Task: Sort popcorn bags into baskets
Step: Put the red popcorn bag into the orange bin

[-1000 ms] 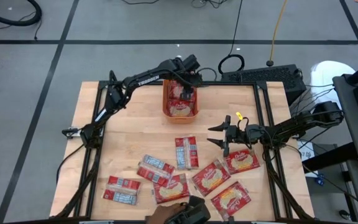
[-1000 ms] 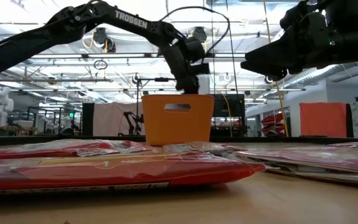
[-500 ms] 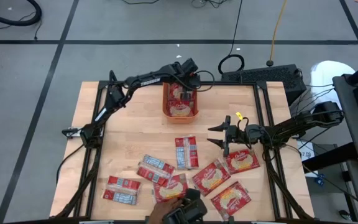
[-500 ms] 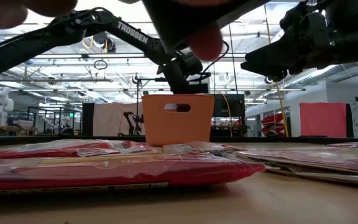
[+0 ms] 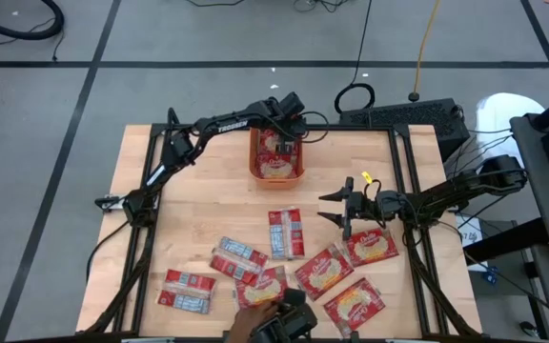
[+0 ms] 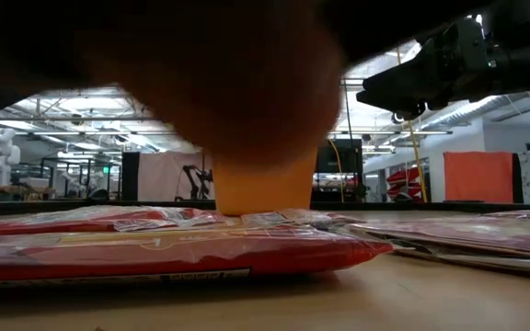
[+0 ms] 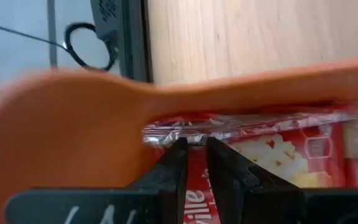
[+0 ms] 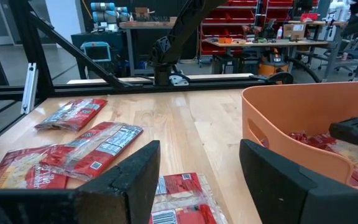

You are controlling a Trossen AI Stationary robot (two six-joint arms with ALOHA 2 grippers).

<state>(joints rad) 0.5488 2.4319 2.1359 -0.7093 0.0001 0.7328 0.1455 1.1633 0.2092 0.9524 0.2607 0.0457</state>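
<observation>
The orange basket [image 5: 254, 157] stands at the table's far middle with red popcorn bags [image 5: 276, 166] lying inside. My left gripper [image 5: 286, 141] reaches down into its far end, fingers nearly together [image 7: 195, 148] at a bag's silver crimped end. Several more popcorn bags [image 5: 286, 233] lie flat on the table's near half [image 6: 173, 253]. My right gripper [image 5: 336, 210] hangs open and level above the table right of centre [image 8: 197, 160], with nothing between its fingers. My left gripper has a popcorn bag's crimped end [image 7: 191, 133] between its fingertips, right beside the basket's wall [image 7: 73, 137]. The fingers come from above, slanting down into the basket. The bag lies flat in the basket on the others.
A person's hand [image 5: 255, 326] with a dark object is at the near edge and blocks the upper left and middle of the low view [image 6: 210, 83]. Black frame rails [image 5: 151, 181] run along the table's sides. Bare wood lies between the basket and the loose bags.
My left gripper has sunk from above the basket's rim down into the basket and tipped steeper. The person's hand at the near edge has come in front of the low camera. My right arm has kept still.
</observation>
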